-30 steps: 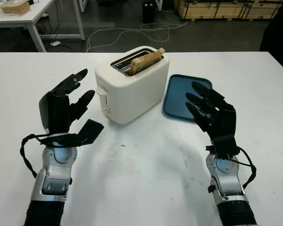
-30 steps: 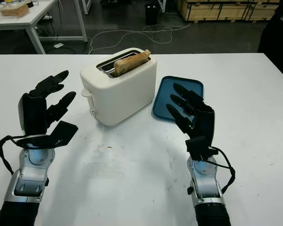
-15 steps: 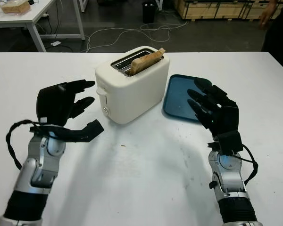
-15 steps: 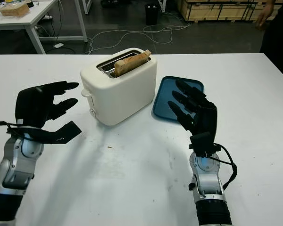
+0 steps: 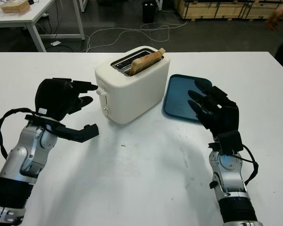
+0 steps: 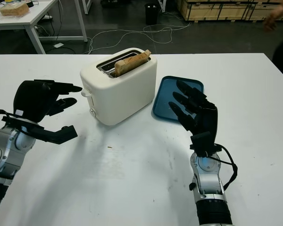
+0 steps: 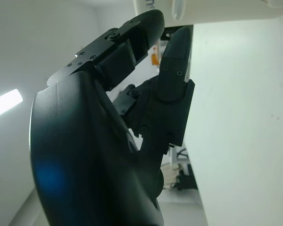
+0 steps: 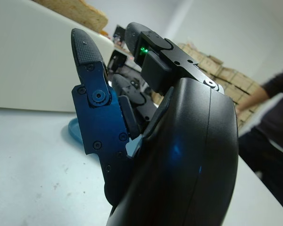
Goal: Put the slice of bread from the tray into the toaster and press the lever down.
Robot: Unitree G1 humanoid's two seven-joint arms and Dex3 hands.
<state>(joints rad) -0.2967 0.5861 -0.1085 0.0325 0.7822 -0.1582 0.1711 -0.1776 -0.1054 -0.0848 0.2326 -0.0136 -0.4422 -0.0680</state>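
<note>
**Bread in the toaster, lever up**

The slice of bread (image 5: pixel 146 61) stands tilted in a slot of the white toaster (image 5: pixel 132 84) on the white table (image 5: pixel 141 179), its top poking out; the blue tray (image 5: pixel 179 96) lies just beside the toaster; the left robot hand (image 5: pixel 61 101) holds nothing, wide, fingertips near the lever (image 5: pixel 101 91) at the toaster's end; the right robot hand (image 5: pixel 214 113) hangs open, holding nothing, over the tray's near edge.
</note>
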